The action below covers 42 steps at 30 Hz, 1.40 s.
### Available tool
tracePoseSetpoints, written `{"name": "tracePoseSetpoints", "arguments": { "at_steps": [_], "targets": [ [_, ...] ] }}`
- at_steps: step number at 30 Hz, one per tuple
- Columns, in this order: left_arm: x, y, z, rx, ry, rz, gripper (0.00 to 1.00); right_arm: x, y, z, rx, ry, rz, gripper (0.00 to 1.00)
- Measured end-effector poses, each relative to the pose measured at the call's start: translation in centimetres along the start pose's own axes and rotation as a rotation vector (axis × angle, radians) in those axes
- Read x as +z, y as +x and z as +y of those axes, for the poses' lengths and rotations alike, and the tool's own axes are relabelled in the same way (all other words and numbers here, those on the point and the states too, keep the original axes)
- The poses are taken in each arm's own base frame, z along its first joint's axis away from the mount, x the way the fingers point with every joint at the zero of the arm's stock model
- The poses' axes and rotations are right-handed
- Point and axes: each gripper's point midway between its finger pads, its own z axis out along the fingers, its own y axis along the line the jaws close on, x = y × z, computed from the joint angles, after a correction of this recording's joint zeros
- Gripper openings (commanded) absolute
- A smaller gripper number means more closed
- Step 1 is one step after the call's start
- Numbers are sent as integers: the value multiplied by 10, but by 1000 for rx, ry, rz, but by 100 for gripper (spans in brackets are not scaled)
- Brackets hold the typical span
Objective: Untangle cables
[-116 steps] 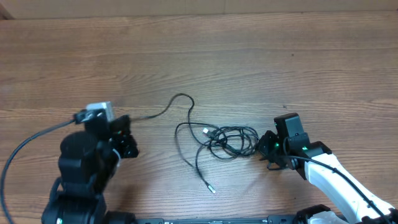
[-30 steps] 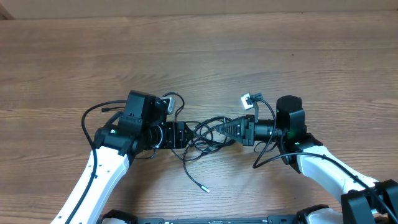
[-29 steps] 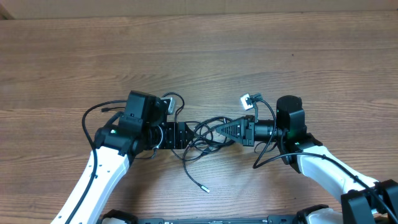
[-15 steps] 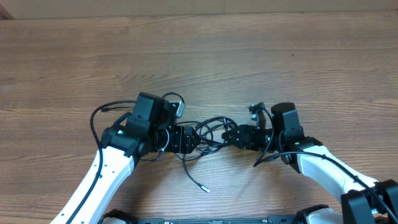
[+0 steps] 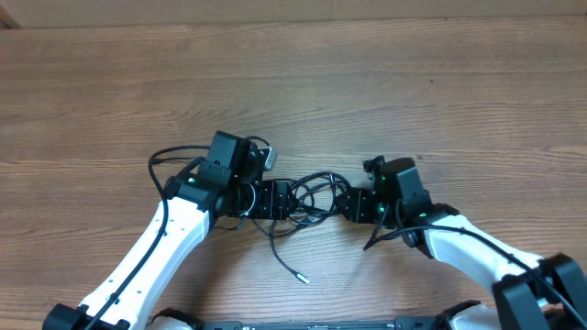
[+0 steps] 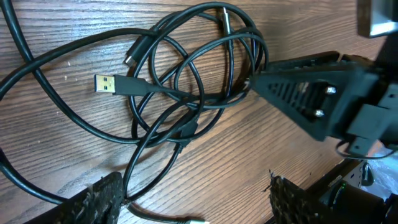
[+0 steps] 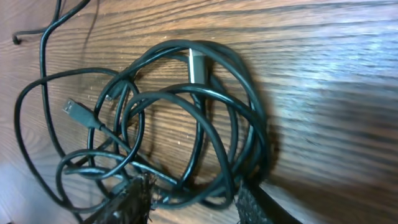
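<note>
The cables (image 5: 312, 191) lie as one tangle of thin black loops on the wood between my two grippers. One loose silver-tipped end (image 5: 303, 278) trails toward the front. My left gripper (image 5: 271, 199) is at the tangle's left edge. In the left wrist view it (image 6: 199, 202) stands wide open, with the strands well below its fingers and a USB plug (image 6: 109, 84) ahead. My right gripper (image 5: 347, 203) meets the tangle's right side. In the right wrist view its jaws (image 7: 189, 205) stand apart around several strands of the cables (image 7: 186, 118).
A thick black wire (image 5: 165, 163) loops off my left arm, and another (image 5: 376, 240) hangs under my right arm. The wooden table (image 5: 293, 82) stretches far behind the tangle; its back edge runs along the top.
My right gripper was shut and stretched out flat toward the tangle; it has tipped down and its jaws now stand apart around strands. My left arm has moved far right and down toward the tangle.
</note>
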Motion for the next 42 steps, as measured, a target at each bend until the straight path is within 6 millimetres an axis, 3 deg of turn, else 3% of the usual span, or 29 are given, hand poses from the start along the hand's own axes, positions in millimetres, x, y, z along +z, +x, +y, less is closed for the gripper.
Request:
{"name": "tracePoseSetpoints", "arguments": {
  "at_steps": [4,10,18,23,31,36,42],
  "targets": [
    [0,0,0,0,0,0,75,5,-3,-4,12,17,-14,31],
    [0,0,0,0,0,0,76,4,-6,-7,14,33,-30,4],
    [0,0,0,48,2,0,73,-2,0,14,-103,-118,59,4],
    [-4,-1,-3,221,7,-14,73,-19,0,43,-211,-349,93,4],
    [-20,-9,-15,488,15,-92,72,-47,19,82,-312,-655,163,4],
    [-20,-9,-15,663,7,-95,79,-64,28,98,-339,-797,196,4],
    [-19,-7,-19,803,32,-93,79,-80,34,110,-345,-918,228,4]
  ]
}}
